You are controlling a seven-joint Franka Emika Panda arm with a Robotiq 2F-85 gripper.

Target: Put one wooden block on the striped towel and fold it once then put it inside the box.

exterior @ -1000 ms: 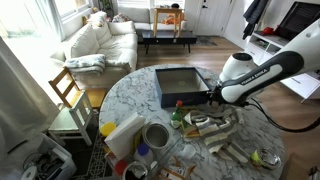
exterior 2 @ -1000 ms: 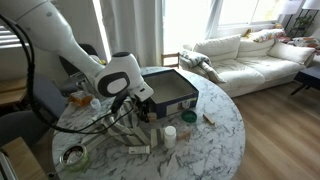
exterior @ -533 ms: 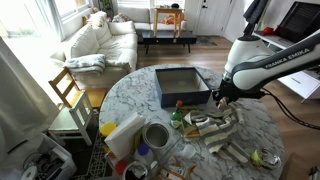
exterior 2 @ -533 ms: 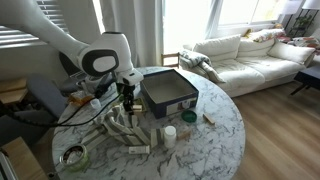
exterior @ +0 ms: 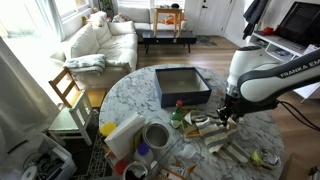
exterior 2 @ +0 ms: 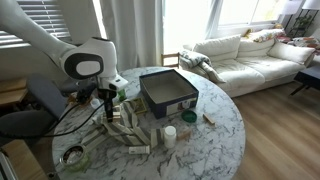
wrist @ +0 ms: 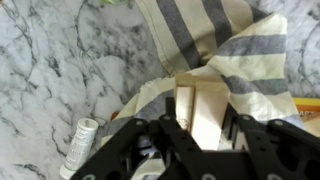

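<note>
Wrist view: one towel [wrist: 230, 50]; perhaps two blocks [wrist: 207, 115]

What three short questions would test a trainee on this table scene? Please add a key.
1. True or false: the striped towel already lies inside the box.
2. In the wrist view, the wooden block is: A) in the gripper, above the striped towel; B) inside the box; C) on the bare marble.
3. Missing word: in both exterior views, the gripper hangs beside the box, above the ____.
Key: 1 false; 2 A; 3 towel.
</note>
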